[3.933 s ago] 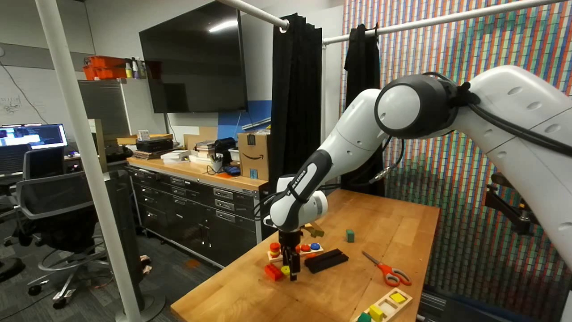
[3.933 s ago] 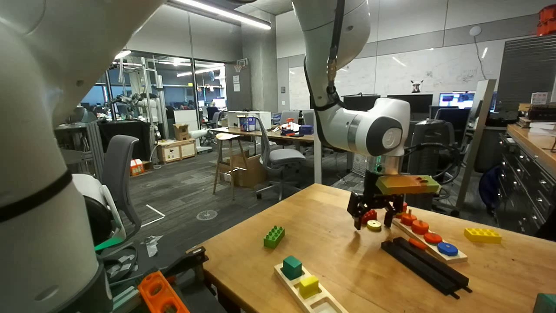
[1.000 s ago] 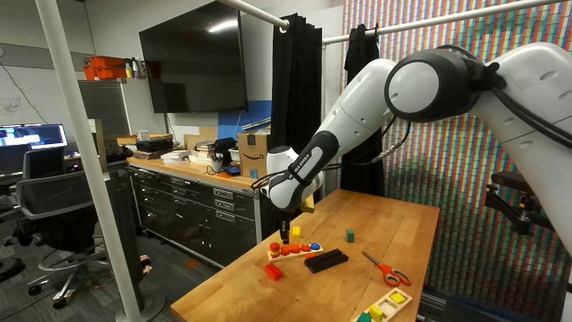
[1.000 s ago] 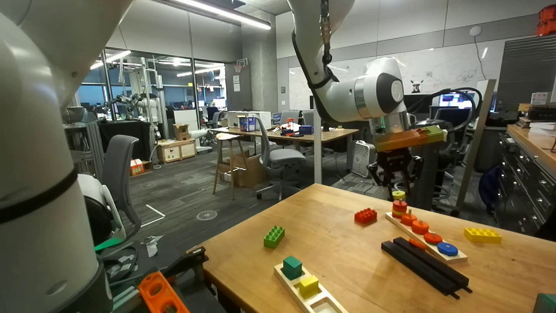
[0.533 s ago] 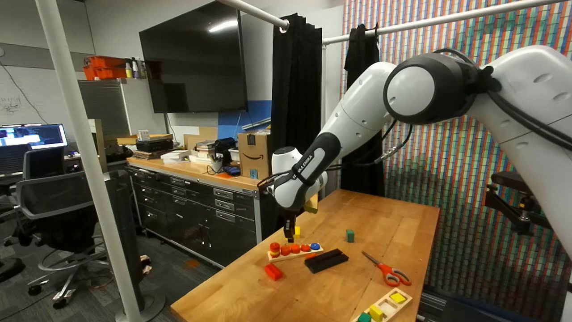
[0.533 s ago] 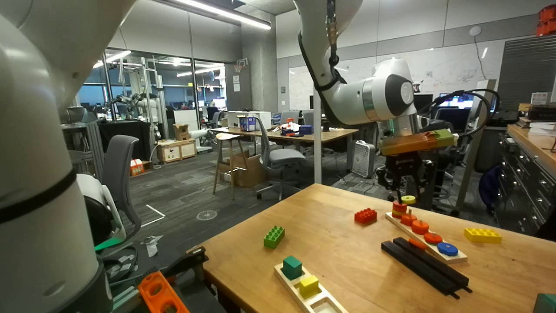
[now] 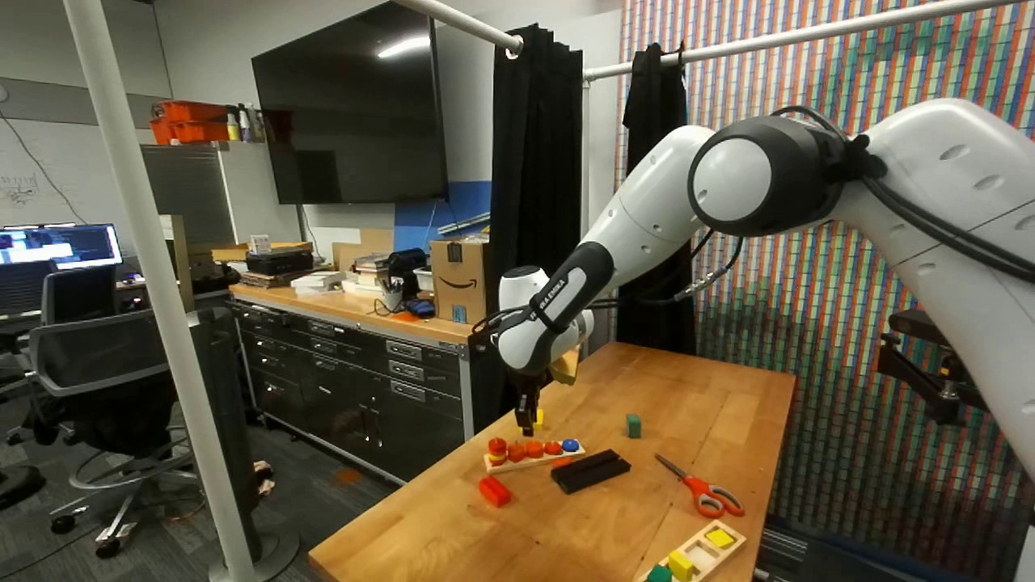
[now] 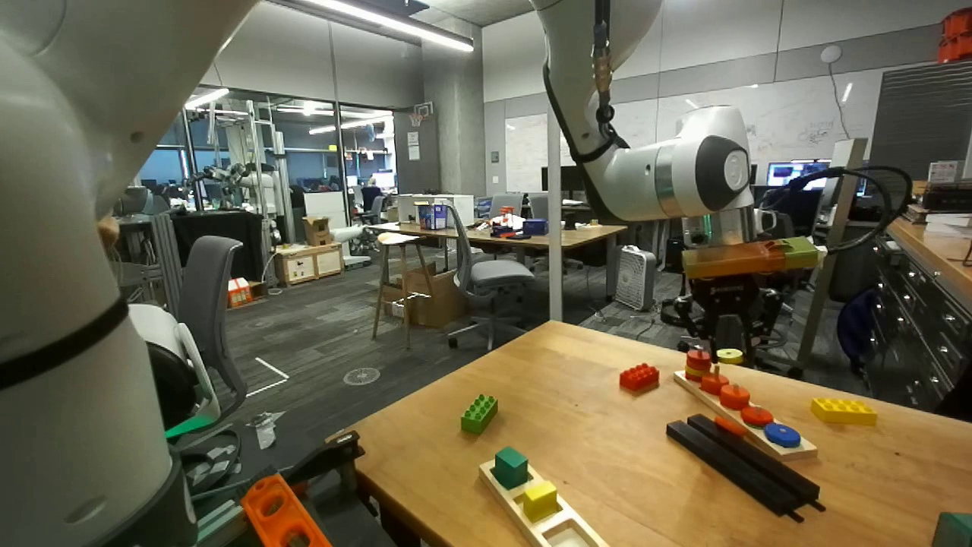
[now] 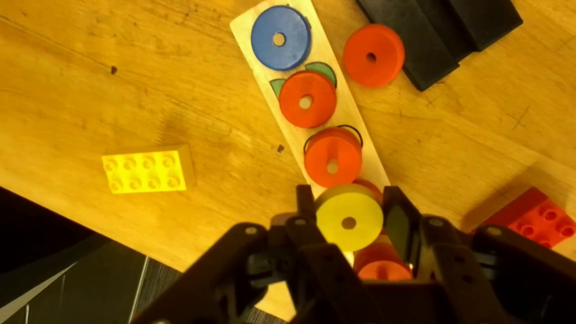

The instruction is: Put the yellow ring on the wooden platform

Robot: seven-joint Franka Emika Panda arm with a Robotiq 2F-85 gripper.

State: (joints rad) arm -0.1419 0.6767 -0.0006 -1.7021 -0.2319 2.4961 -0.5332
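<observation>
My gripper (image 9: 348,193) is shut on the yellow ring (image 9: 348,231), a finger on either side of it. The ring's round face and centre hole show in the wrist view. Below it runs the wooden platform (image 9: 270,74), a long pegged board bearing a blue ring (image 9: 263,38) and several orange-red rings (image 9: 308,90). The held ring overlaps part of the board and hides some of a red ring there. In an exterior view the yellow ring (image 8: 730,355) hangs near the stacked end of the platform (image 8: 797,453); its exact height above the pegs is hard to tell.
A loose orange-red ring (image 9: 373,55) and a black grooved piece (image 9: 432,40) lie beside the platform. Nearby sit a yellow brick (image 9: 146,171) and a red brick (image 9: 535,216). Scissors (image 7: 707,493) and a block tray (image 7: 732,543) are farther off. The table edge runs close behind.
Some seconds ago the yellow ring lay on the table between open jaws beside the red brick. During the last second, held aloft, it has shifted a little along the board, away from its stacked end.
</observation>
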